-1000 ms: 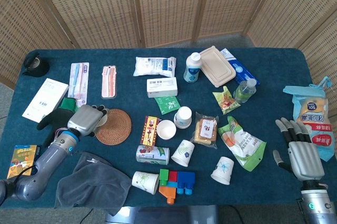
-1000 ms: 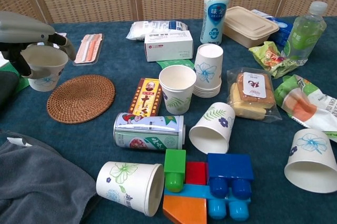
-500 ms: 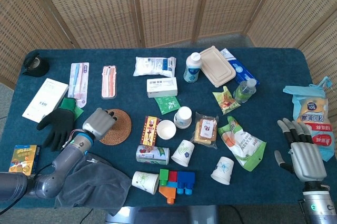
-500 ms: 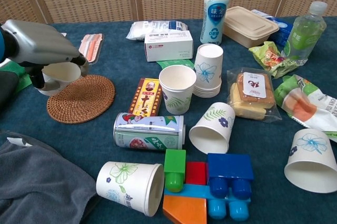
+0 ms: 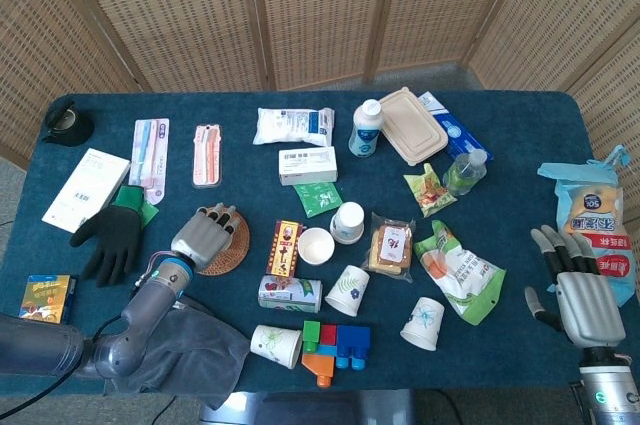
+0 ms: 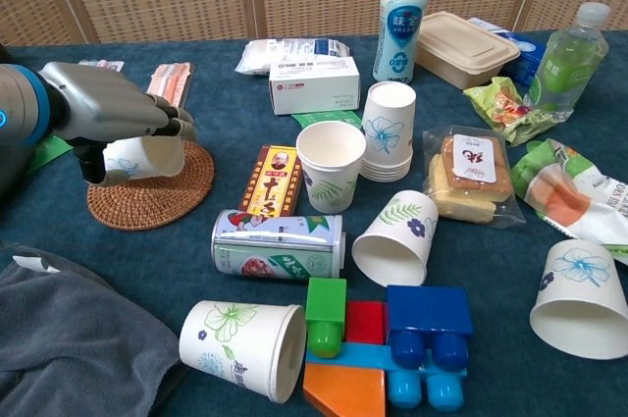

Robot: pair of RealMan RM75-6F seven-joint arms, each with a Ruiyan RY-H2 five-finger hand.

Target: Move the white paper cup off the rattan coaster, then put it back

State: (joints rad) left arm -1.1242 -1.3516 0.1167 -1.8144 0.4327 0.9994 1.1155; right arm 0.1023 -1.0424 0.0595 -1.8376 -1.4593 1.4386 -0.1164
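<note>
**Cup held over the coaster**

Left hand [image 6: 103,118] grips the white paper cup [image 6: 137,158], fingers wrapped over its top, thumb down the near side. Cup sits above the rattan coaster [image 6: 147,196], toward the table's left edge; whether its base touches the weave, cannot tell. Black glove [image 5: 110,237] lies just left of the coaster. Right hand [image 5: 578,290] hovers near the front right corner, fingers straight and slightly apart, holding nothing.
</note>
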